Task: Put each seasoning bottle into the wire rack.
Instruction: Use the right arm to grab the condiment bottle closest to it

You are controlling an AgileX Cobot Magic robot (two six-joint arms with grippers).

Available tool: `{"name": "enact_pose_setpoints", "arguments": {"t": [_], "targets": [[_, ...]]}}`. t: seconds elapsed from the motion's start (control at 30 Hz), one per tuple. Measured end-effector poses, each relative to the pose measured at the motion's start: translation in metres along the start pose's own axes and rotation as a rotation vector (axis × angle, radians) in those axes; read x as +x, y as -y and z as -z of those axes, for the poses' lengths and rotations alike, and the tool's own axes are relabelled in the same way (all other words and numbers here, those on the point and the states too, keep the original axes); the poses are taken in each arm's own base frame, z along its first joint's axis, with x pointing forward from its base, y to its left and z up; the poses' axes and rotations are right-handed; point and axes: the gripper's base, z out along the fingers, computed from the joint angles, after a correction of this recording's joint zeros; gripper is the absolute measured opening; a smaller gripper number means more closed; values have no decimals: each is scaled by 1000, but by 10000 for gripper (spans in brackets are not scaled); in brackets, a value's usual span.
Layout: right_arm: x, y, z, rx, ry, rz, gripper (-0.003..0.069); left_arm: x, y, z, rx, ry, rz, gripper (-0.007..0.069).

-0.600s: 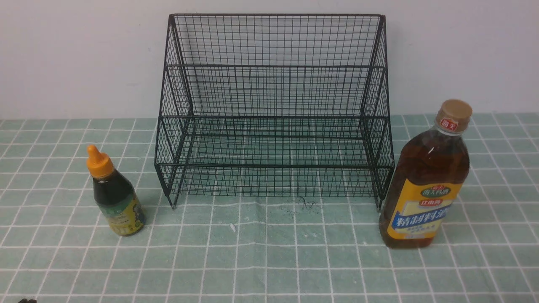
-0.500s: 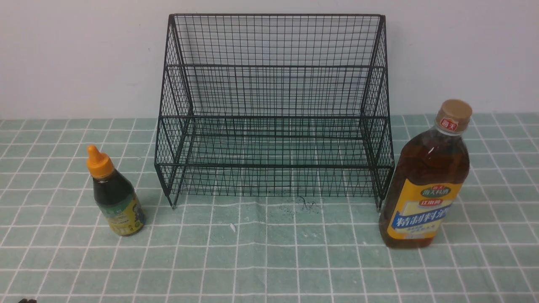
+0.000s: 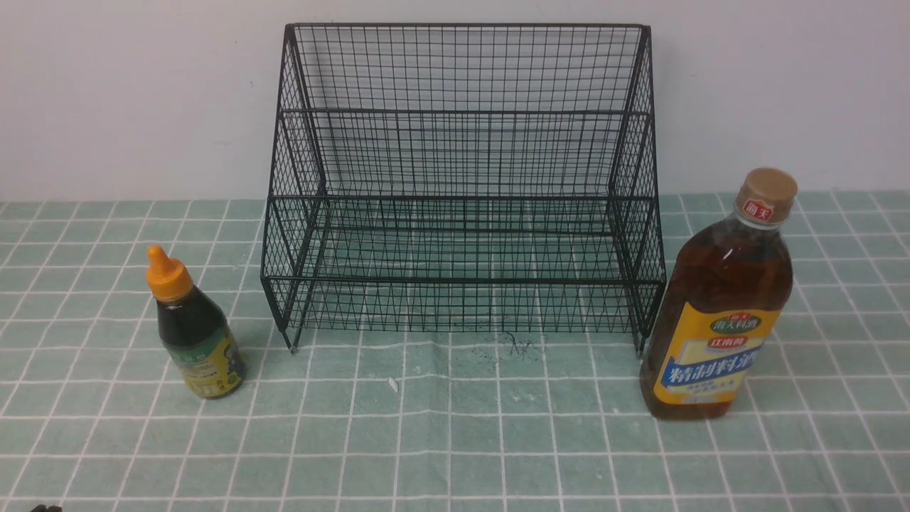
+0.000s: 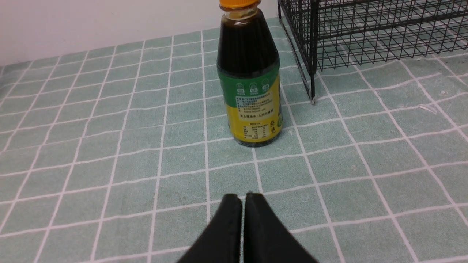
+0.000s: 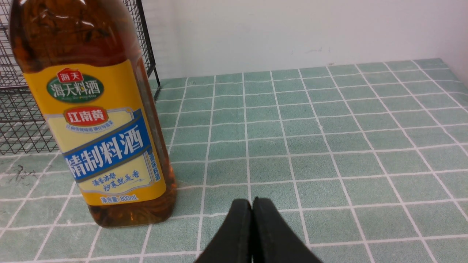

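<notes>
The black wire rack (image 3: 462, 192) stands at the back middle with both tiers bare. A small dark seasoning bottle (image 3: 193, 328) with an orange nozzle cap stands upright on the cloth to its left. A tall amber seasoning bottle (image 3: 719, 306) with a tan cap stands upright by the rack's right front foot. In the left wrist view my left gripper (image 4: 242, 197) is shut and holds nothing, a short way short of the small bottle (image 4: 250, 84). My right gripper (image 5: 252, 201) is shut and holds nothing, low over the cloth, beside the tall bottle (image 5: 95, 120).
A green checked cloth (image 3: 455, 441) covers the table up to a pale wall. A small white scrap (image 3: 392, 385) and dark marks (image 3: 515, 347) lie in front of the rack. A corner of the rack (image 4: 365, 33) shows in the left wrist view.
</notes>
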Motion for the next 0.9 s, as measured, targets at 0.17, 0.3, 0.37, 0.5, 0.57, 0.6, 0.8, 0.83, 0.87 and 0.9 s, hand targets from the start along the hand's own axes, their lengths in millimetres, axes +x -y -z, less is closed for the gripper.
{"name": "enact_pose_setpoints", "arguments": {"t": [0.17, 0.3, 0.37, 0.5, 0.57, 0.6, 0.8, 0.83, 0.87, 0.9], "targets": [[0, 0, 0, 0, 0, 0, -15, 0, 0, 0, 0, 0, 0, -6], [0, 0, 0, 3, 2, 12, -15, 0, 0, 0, 0, 0, 0, -6], [0, 1, 0, 6, 3, 22, -15, 0, 0, 0, 0, 0, 0, -6], [-4, -1, 0, -8, 63, 15, -15, 0, 0, 0, 0, 0, 0, -6], [-12, -3, 1, -41, 154, -76, -15, 0, 0, 0, 0, 0, 0, -6], [-15, -4, 1, -55, 186, -126, -15, 0, 0, 0, 0, 0, 0, -6], [-38, -2, 8, -125, 438, -439, -15, 0, 0, 0, 0, 0, 0, -6], [-39, -2, 9, -127, 449, -449, -15, 0, 0, 0, 0, 0, 0, -6], [-41, -1, 10, -129, 472, -464, -15, 0, 0, 0, 0, 0, 0, -6], [-43, -1, 11, -132, 498, -477, -15, 0, 0, 0, 0, 0, 0, -6]]}}
